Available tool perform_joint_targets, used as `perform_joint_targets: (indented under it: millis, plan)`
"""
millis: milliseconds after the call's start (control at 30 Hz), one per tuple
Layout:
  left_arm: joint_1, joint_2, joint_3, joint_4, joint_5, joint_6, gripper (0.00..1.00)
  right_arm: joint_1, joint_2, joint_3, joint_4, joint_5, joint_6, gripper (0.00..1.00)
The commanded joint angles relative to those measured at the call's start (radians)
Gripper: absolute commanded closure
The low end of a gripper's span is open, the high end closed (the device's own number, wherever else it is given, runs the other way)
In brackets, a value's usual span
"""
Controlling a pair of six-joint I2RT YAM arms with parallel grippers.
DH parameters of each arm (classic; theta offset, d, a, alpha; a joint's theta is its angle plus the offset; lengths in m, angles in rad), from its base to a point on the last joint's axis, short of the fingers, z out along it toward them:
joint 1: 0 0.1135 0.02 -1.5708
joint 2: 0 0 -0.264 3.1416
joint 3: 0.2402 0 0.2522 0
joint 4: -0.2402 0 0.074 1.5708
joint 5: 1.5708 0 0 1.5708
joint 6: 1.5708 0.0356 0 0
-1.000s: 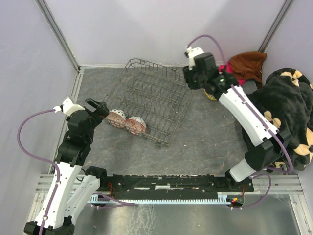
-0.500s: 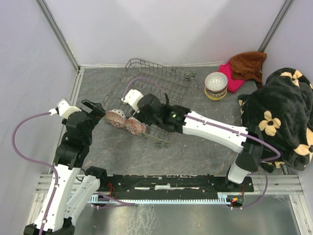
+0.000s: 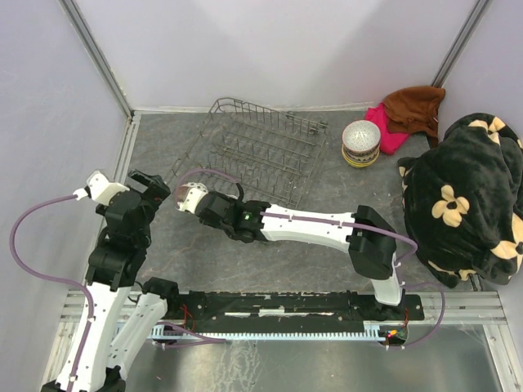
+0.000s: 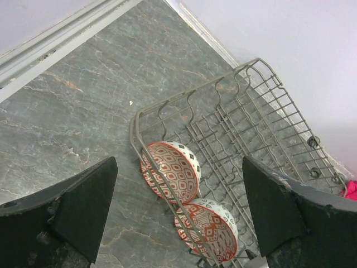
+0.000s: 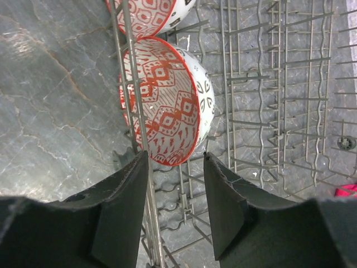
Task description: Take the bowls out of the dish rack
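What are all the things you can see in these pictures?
dish rack: one, grey wire, middle of the table.
red bowls: two, red-and-white patterned, standing on edge at the rack's near-left end.
bowl stack: number unclear, pale patterned, on the table right of the rack.
pink cloth: one, far right corner.
brown cloth: one, beside the pink one.
blanket: one, black with cream flowers, right side.
table: one, grey stone.
left gripper: black, open, left of the rack.
right gripper: black, open, at the red bowls.
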Motion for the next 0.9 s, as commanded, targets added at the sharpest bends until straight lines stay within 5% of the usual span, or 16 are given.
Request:
perform_joint_targets:
  millis: [0, 533, 867]
  plan:
    - [-0.003, -0.019, 0.037, -0.002, -0.039, 0.011, 0.01, 0.004, 0.023, 0.07, 0.054, 0.08, -0.021, 0.49]
    - [-0.003, -0.054, 0.06, -0.009, -0.058, 0.023, 0.01, 0.013, 0.118, 0.088, 0.102, 0.211, -0.071, 0.71]
    - [-0.003, -0.076, 0.075, -0.014, -0.079, 0.023, 0.01, 0.021, 0.151, 0.071, 0.141, 0.272, -0.102, 0.74]
